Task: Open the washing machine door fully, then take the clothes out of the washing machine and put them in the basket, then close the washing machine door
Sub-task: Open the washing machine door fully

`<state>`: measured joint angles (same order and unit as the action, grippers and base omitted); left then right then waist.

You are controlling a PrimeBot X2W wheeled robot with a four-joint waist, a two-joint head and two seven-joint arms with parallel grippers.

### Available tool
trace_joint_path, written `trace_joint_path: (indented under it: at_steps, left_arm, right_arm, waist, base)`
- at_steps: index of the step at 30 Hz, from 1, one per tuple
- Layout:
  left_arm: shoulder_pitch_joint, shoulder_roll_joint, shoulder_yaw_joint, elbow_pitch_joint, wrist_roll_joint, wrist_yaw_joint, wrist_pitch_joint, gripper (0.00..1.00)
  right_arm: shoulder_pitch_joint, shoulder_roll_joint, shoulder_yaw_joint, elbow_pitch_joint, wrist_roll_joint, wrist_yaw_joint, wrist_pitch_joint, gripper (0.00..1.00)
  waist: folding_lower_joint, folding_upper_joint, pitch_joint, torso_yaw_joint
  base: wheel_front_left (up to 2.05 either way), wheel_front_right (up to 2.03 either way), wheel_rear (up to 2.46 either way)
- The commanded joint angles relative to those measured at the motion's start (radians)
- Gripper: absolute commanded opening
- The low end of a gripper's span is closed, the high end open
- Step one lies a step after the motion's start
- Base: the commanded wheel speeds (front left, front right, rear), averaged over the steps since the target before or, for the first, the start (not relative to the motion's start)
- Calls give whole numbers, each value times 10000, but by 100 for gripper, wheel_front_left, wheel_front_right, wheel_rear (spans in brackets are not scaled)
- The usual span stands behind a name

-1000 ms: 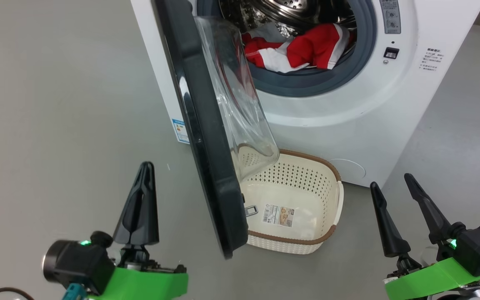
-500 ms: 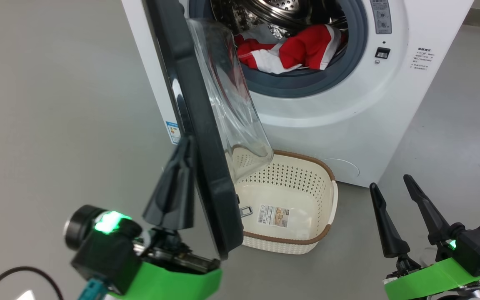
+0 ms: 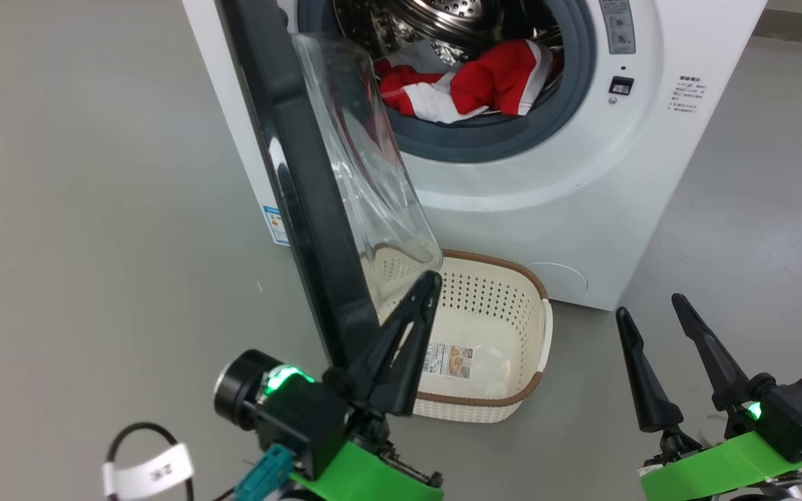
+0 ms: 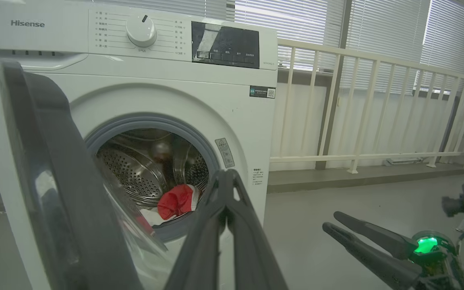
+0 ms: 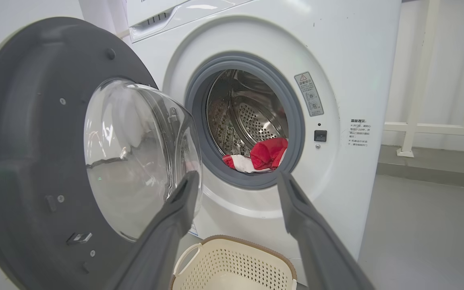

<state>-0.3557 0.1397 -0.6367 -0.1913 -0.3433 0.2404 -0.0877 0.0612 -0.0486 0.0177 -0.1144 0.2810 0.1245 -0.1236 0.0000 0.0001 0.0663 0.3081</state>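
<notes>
The left pincer (image 3: pixel 426 289), low in the centre of the head view, has its two fingers pressed together with nothing between them. Its tip overlaps the lower edge of the door (image 3: pixel 303 195); whether they touch is unclear. The right pincer (image 3: pixel 651 309), at the lower right, stands wide and empty over the floor (image 3: pixel 95 209). The door hangs partly open, running down from the top. Red and white clothes (image 3: pixel 484 87) lie at the mouth of the washing machine (image 3: pixel 582 195), top centre. The basket (image 3: pixel 484 400) sits on the floor just below.

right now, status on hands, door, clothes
Left hand shut, low by door; right hand open. Door half open, clothes in drum. Basket empty below.
</notes>
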Motion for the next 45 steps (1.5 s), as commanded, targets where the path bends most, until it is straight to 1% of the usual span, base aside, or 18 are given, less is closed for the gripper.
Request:
trace_joint_path:
  at_steps: [1, 6, 12, 18, 22, 28, 45]
  left_arm:
    - [-440, 18, 265, -115, -65, -62, 90, 0]
    - [-532, -100, 23, 753, -171, -172, 277, 0]
    - [-629, -185, -14, 1724, -231, -134, 297, 0]
    - [-697, -166, 201, 2434, -256, 68, 135, 0]
    - [-719, -38, 386, 2742, -260, 183, 7, 0]
    - [-666, 125, 643, 2860, -333, 365, -51, 0]
    - [-19, 669, 1278, 2427, -614, 942, -65, 0]
  right_arm:
    - [-99, -16, 275, -244, 56, 62, -79, 100]
    - [-148, -16, 345, -200, 70, 62, -89, 100]
    - [-162, -16, 358, -207, 61, 62, -68, 100]
    - [-153, -16, 342, -256, 52, 62, -55, 100]
    - [-151, -16, 316, -266, 42, 62, -42, 100]
    - [-164, -16, 280, -305, 30, 62, -4, 100]
    - [-185, -16, 274, -371, -6, 62, 52, 100]
  waist:
    - [0, -1, 23, -30]
    - [0, -1, 67, -176]
    - [0, -1, 80, -317]
    - [0, -1, 156, -363]
    - [0, -1, 201, -313]
    - [0, -1, 236, -179]
    - [0, -1, 338, 420]
  base:
    - [0, 0, 0]
    - [0, 0, 0]
    - [0, 0, 0]
    - [0, 0, 0]
    - [0, 0, 0]
    - [0, 0, 0]
    - [0, 0, 0]
